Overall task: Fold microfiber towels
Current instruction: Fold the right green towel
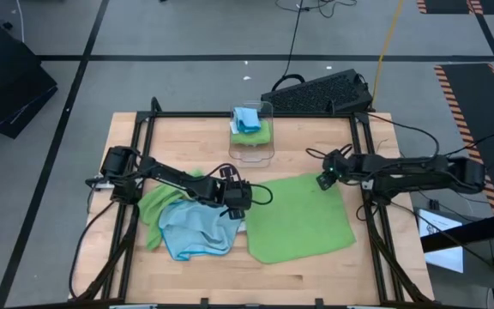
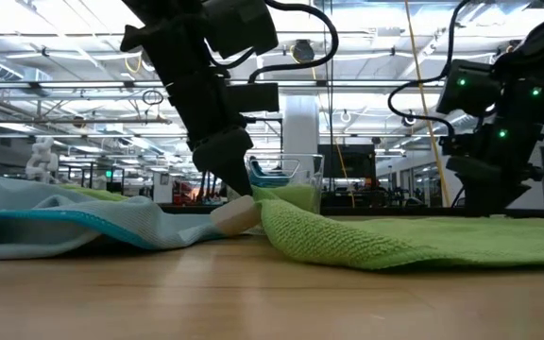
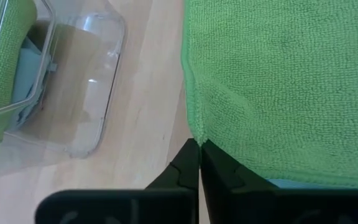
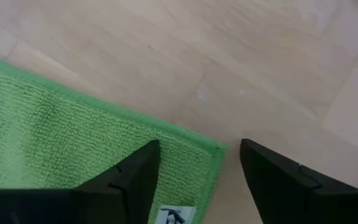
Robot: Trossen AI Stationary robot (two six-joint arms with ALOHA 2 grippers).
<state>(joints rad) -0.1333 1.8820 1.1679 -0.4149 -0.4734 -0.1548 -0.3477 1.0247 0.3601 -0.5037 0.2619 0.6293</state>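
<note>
A lime green towel [image 1: 298, 216] lies spread flat on the table at centre right. My left gripper [image 1: 238, 202] is at its left edge, shut on it. My right gripper [image 1: 324, 180] is open over the towel's far right corner [image 4: 211, 148], one finger over the cloth and one over bare wood. A small white tag [image 4: 173, 215] shows near that corner. A light blue towel [image 1: 197, 227] and another green towel [image 1: 163, 204] lie heaped under the left arm. My left gripper pinches the green towel's left edge [image 3: 194, 134] between its two shut fingers, near the far left corner. The fingers come slanting down from the table's left. In the low view the edge [image 2: 270, 215] is raised a little at the fingers; the rest lies flat on the table.
A clear plastic bin [image 1: 252, 150] with folded green and blue towels stands at the table's far middle. A black chair stands beyond the far edge. Bare wood shows along the near edge and at the far left.
</note>
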